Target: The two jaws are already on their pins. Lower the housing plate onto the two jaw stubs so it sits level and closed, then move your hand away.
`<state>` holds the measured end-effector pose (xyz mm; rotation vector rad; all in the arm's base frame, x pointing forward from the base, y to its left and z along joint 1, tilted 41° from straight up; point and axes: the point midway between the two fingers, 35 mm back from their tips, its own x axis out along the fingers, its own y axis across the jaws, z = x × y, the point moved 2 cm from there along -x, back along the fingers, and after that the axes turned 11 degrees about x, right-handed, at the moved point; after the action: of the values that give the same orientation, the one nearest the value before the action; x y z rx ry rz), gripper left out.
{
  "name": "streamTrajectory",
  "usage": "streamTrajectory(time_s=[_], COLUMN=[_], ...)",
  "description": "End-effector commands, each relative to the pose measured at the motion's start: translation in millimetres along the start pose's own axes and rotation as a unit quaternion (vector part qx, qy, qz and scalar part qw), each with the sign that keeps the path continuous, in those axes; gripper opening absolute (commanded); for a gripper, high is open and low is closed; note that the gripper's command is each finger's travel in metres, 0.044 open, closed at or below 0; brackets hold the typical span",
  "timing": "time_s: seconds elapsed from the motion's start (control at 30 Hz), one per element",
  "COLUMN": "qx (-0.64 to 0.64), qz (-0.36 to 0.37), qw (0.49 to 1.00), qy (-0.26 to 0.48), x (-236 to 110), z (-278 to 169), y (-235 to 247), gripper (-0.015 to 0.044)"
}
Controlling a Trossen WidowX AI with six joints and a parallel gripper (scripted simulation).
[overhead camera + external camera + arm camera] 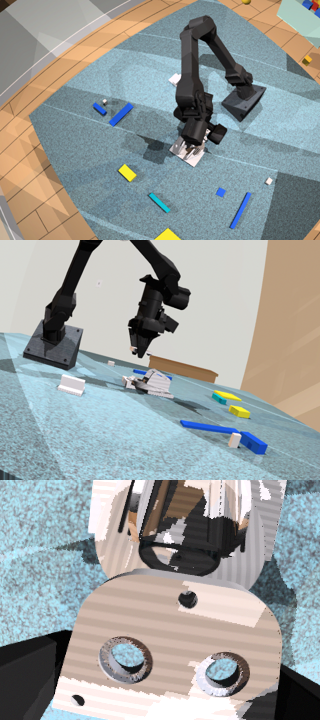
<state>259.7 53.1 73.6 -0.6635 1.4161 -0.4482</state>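
Note:
My gripper (137,352) (171,658) is shut on the pale housing plate (133,348) (187,630), gripping its opposite side edges. The plate has two large ringed holes and smaller holes. It hangs well above the pale mechanism (158,380) (194,162), with an air gap between them in the exterior view. The mechanism has a flat base, upright ribbed walls and a low jaw end (128,382). In the wrist view the plate covers the mechanism's near part, so the two jaw stubs and pins are hidden. In the top view the arm hides the fingertips.
A white L-shaped piece (175,79) (71,384) stands toward the arm's base (244,100) (54,347). Blue bars (121,114) (240,210), a yellow block (127,172) (239,411), a teal bar (159,202) (219,398) and small white blocks (104,101) (268,180) lie around.

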Motion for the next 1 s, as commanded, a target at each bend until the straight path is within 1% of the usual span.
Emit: streamTrajectory(time_s=[0.0, 0.5, 0.97], qx=[0.002, 0.004, 0.004], qz=[0.002, 0.002, 0.003], qw=[1.0, 1.0, 1.0], qy=[0.0, 0.0, 0.0], x=[-0.3, 0.0, 22.0], z=[-0.1, -0.7, 0.9], y=[0.4, 1.2, 2.0], gripper=[0.0351, 0.0351, 0.0351])
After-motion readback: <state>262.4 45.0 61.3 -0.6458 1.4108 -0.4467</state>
